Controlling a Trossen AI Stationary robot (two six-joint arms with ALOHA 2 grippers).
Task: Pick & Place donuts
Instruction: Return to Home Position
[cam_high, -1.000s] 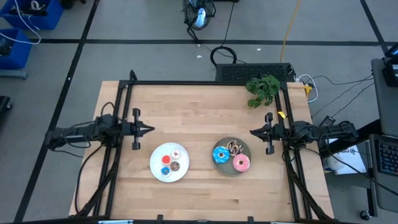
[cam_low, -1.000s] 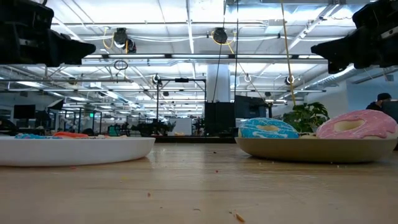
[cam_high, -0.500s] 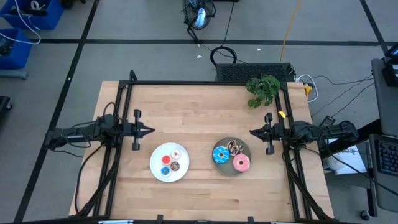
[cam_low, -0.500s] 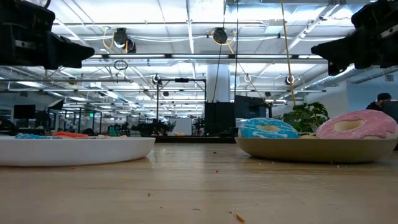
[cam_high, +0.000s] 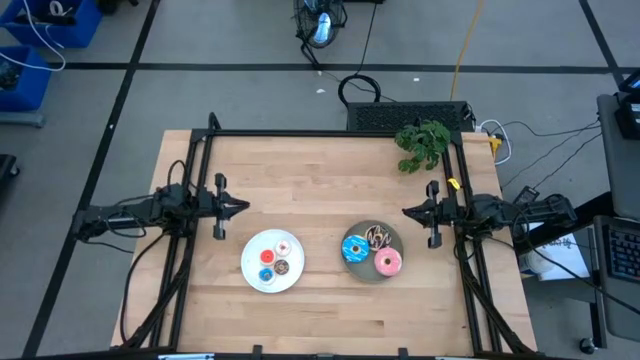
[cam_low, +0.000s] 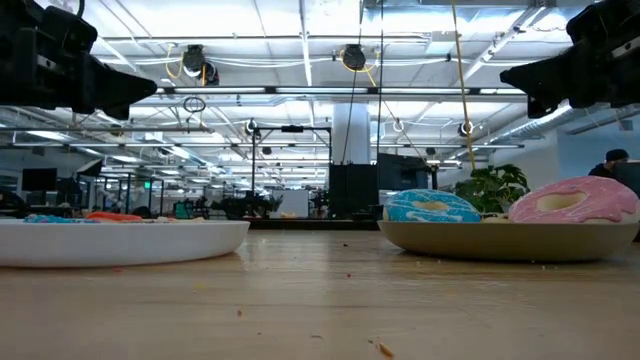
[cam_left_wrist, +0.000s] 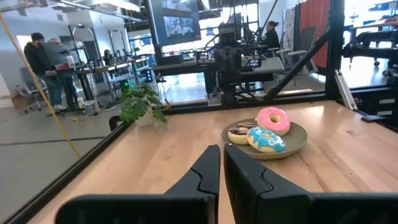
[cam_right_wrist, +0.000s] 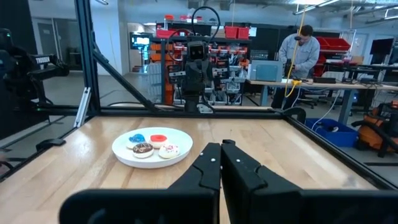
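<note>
A white plate (cam_high: 252, 272) left of the table's middle holds several tiny donuts: white-pink (cam_high: 284, 247), red (cam_high: 267, 257), brown (cam_high: 283, 268) and a blue one (cam_high: 266, 275). A grey plate (cam_high: 396, 243) to its right holds the blue sprinkled donut (cam_high: 354, 249), the dark brown drizzled donut (cam_high: 378, 237) and the pink donut (cam_high: 388, 263). My left gripper (cam_high: 243, 208) is shut and empty, up in the air beyond the white plate's left side. My right gripper (cam_high: 405, 212) is shut and empty, up in the air beyond the grey plate's right side.
A small green plant (cam_high: 422, 143) stands at the table's far right corner. Black frame rails (cam_high: 330, 133) run along the far, left and right edges. The far and near parts of the tabletop (cam_high: 320, 170) are bare wood. People stand in the room behind (cam_right_wrist: 301, 53).
My left gripper has shifted slightly in the low view, staying shut and high above the table. The plates and donuts have not moved.
</note>
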